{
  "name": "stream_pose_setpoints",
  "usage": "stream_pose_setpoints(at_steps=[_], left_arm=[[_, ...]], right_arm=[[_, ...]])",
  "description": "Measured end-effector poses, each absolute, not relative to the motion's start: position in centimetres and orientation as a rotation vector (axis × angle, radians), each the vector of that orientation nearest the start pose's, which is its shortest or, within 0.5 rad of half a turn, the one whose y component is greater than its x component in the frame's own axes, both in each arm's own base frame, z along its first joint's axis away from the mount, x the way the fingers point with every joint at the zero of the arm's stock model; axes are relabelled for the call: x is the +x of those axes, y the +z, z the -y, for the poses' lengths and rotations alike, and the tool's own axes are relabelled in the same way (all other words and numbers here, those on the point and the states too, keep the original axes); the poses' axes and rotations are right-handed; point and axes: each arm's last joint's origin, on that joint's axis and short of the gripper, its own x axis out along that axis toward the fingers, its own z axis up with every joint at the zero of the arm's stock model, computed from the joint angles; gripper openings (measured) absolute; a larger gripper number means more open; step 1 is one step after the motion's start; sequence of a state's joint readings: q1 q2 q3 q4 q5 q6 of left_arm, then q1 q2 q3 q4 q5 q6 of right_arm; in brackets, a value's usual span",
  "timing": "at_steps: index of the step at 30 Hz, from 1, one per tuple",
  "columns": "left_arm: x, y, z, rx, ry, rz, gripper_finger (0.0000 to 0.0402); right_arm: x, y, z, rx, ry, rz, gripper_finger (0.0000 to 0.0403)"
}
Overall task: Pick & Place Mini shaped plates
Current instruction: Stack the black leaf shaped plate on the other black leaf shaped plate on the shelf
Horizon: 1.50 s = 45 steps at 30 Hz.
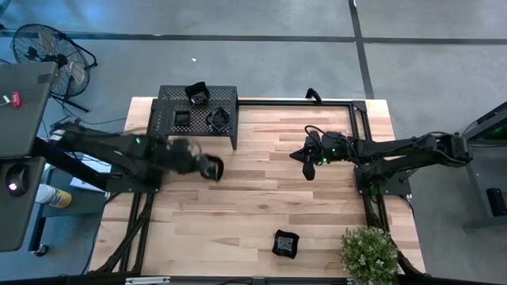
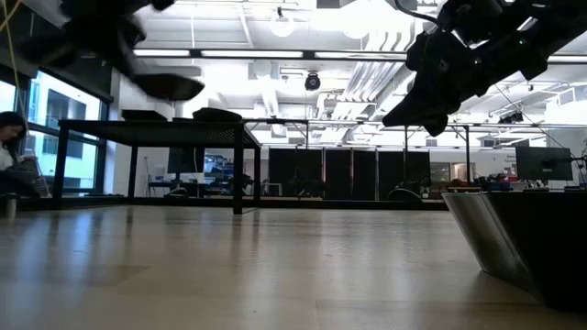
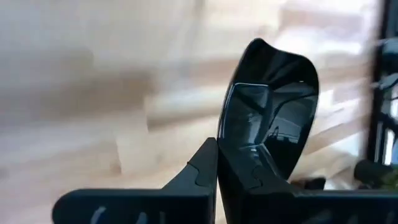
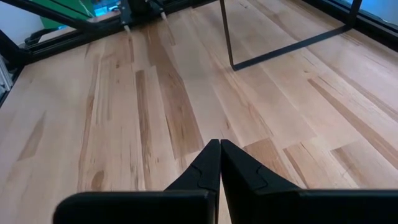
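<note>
Above table centre: I see my left gripper (image 3: 217, 163) clamped on a mini plate (image 3: 268, 106).
Right gripper (image 4: 220, 163): fingers together, holding nothing, above bare table (image 4: 143, 118).

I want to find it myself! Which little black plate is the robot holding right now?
Start at the black rack at the table's far left corner. Just in front of it, above the bare wood, the left gripper is shut on a glossy black plate. Unlike the plates on the rack, it is up in the air.
</note>
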<state>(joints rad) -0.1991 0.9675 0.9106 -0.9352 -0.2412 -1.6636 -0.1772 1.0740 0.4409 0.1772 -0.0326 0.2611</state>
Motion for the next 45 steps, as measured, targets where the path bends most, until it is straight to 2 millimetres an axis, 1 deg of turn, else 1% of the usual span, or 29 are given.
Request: stream_pose_setpoints(at_steps=[3, 5, 7, 10, 13, 16, 18, 21, 23, 26, 31, 39, 42, 45], left_arm=[[16.5, 31.8, 0.2, -1.203, 0.798, -0.648, 0.0], [16.3, 34.1, -1.5, -1.138, 0.765, -0.611, 0.0], [16.1, 35.9, -3.4, -1.065, 0.745, -0.591, 0.0], [15.7, 38.0, -6.3, -0.944, 0.737, -0.592, 0.0], [15.4, 39.2, -9.1, -0.852, 0.712, -0.628, 0.0], [15.6, 39.2, -12.2, -0.798, 0.677, -0.673, 0.0], [15.8, 38.7, -14.1, -0.779, 0.639, -0.707, 0.0], [16.1, 37.3, -16.8, -0.776, 0.585, -0.766, 0.0], [16.4, 36.2, -18.3, -0.78, 0.553, -0.801, 0.0], [16.9, 34.9, -19.8, -0.777, 0.509, -0.845, 0.0], [17.7, 33.5, -20.9, -0.773, 0.481, -0.895, 0.0], [18.0, 33.0, -21.3, -0.791, 0.486, -0.911, 0.0002], [18.0, 33.0, -21.2, -0.795, 0.487, -0.917, 0.0016], [17.9, 33.0, -21.2, -0.797, 0.488, -0.918, 0.0041]], right_arm=[[21.1, 19.7, 3.7, 0.303, -0.202, -0.429, 0.0007], [21.1, 19.7, 3.7, 0.305, -0.202, -0.429, 0.0007], [21.1, 19.7, 3.7, 0.306, -0.202, -0.427, 0.0007], [21.1, 19.7, 3.7, 0.312, -0.204, -0.427, 0.0007], [21.1, 19.7, 3.7, 0.314, -0.204, -0.427, 0.0007], [21.1, 19.7, 3.7, 0.327, -0.207, -0.426, 0.0007], [21.1, 19.7, 3.7, 0.329, -0.208, -0.425, 0.0007], [21.1, 19.7, 3.7, 0.329, -0.208, -0.425, 0.0007], [21.1, 19.7, 3.7, 0.329, -0.208, -0.425, 0.0007], [21.1, 19.7, 3.7, 0.331, -0.211, -0.425, 0.0007], [21.1, 19.7, 3.7, 0.332, -0.211, -0.426, 0.0007], [21.1, 19.7, 3.7, 0.331, -0.211, -0.429, 0.0007], [21.1, 19.7, 3.7, 0.33, -0.21, -0.43, 0.0007], [21.1, 19.7, 3.7, 0.33, -0.21, -0.43, 0.0007]])
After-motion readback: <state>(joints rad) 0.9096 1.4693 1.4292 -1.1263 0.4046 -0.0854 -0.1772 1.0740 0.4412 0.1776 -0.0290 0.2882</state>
